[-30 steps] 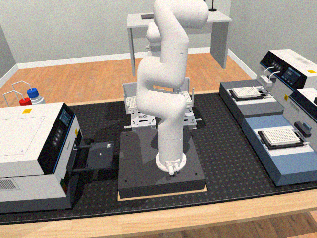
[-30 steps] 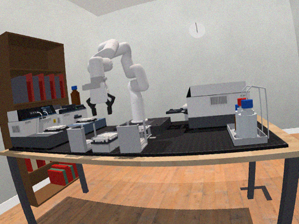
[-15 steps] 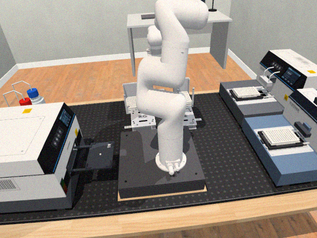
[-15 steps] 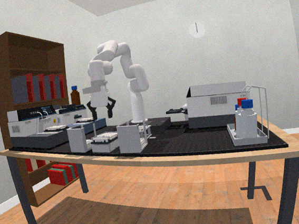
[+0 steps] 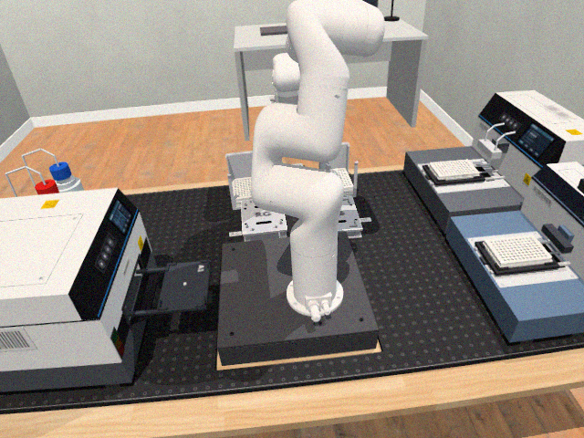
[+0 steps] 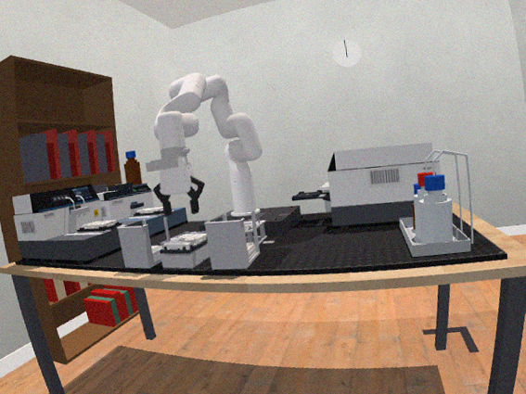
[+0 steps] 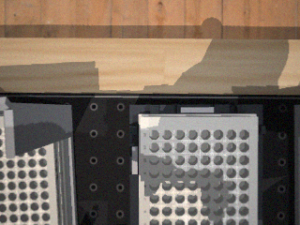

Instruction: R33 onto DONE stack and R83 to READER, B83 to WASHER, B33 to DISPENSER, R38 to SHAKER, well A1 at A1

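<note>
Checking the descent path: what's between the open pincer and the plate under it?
Nothing: the exterior view shows open air between the pincer and the plate, and the wrist view sees it unobstructed.

A brown bookshelf (image 6: 3, 143) stands against the wall behind the wooden tabletop (image 6: 310, 284), holding red and grey binders (image 6: 52, 155) on an upper shelf and red books (image 6: 104, 308) low down; a brown bottle with a blue cap (image 6: 131, 168) stands near it. A round wall clock (image 6: 346, 53) hangs on the far wall; a grey desk (image 5: 329, 39) stands on the wooden floor (image 5: 155, 141); white bottles with blue and red caps (image 6: 432, 211) sit in a tray at the tabletop's end.
</note>
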You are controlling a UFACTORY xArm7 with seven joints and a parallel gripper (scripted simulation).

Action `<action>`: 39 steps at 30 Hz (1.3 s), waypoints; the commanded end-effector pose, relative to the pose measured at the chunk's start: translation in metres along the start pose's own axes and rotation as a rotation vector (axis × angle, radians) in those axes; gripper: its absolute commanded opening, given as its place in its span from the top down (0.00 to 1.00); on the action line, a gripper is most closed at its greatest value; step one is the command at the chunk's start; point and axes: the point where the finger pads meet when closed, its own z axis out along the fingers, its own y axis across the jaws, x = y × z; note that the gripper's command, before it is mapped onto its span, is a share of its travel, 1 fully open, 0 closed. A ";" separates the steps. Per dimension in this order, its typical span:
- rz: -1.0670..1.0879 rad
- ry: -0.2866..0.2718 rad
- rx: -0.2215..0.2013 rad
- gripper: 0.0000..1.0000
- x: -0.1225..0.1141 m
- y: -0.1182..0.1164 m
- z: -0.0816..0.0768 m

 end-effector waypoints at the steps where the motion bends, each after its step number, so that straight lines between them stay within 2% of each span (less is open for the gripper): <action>1: 0.000 0.004 -0.001 0.00 0.002 0.000 0.004; 39: 0.000 0.004 -0.001 0.00 0.002 0.000 0.047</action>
